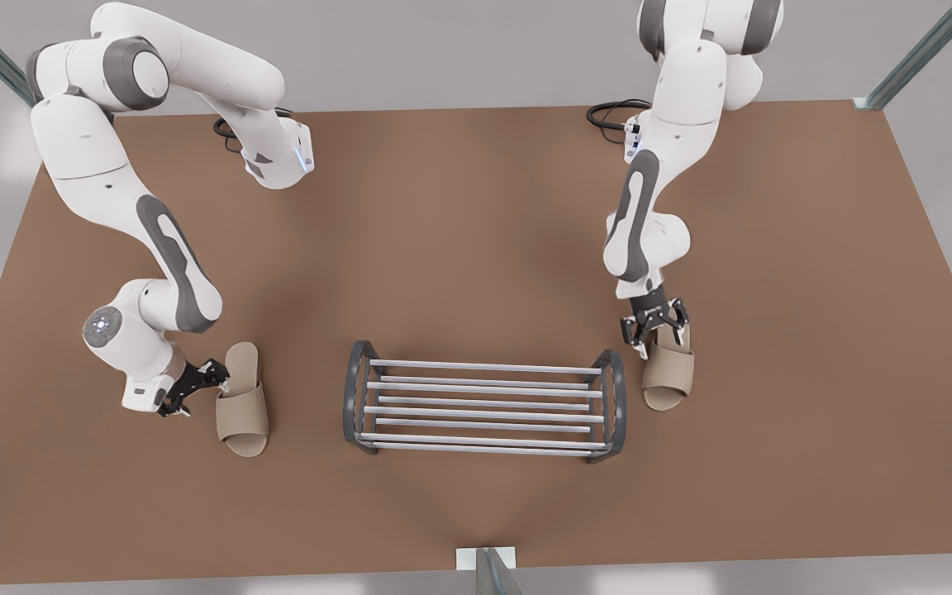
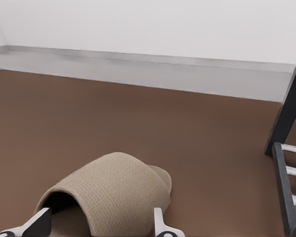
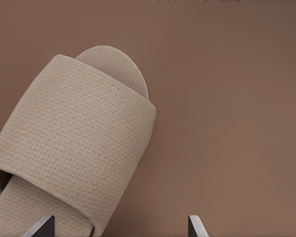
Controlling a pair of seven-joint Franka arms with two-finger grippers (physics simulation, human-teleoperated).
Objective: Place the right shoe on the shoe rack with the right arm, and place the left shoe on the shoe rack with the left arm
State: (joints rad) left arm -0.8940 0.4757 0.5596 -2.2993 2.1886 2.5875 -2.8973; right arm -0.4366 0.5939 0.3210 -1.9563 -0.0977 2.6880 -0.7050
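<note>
The left shoe (image 1: 243, 413) (image 2: 113, 187), a beige woven slipper, lies flat on the front view's right of the shoe rack (image 1: 484, 366) (image 2: 282, 187). My left gripper (image 1: 205, 387) (image 2: 101, 227) comes in low from the heel end, open, its fingers on either side of the strap. On the rack's other side lies the right shoe (image 1: 668, 376) (image 3: 79, 138). My right gripper (image 1: 656, 330) (image 3: 119, 227) hangs open at its side, pointing down. The rack has dark arched ends and silver rods, with nothing on it.
The brown table (image 1: 476, 248) carries both arms' bases at its far edge, with black cables (image 1: 232, 132) (image 1: 612, 111) beside them. A metal post (image 1: 488, 570) stands at the near edge. Bare tabletop surrounds the rack and slippers.
</note>
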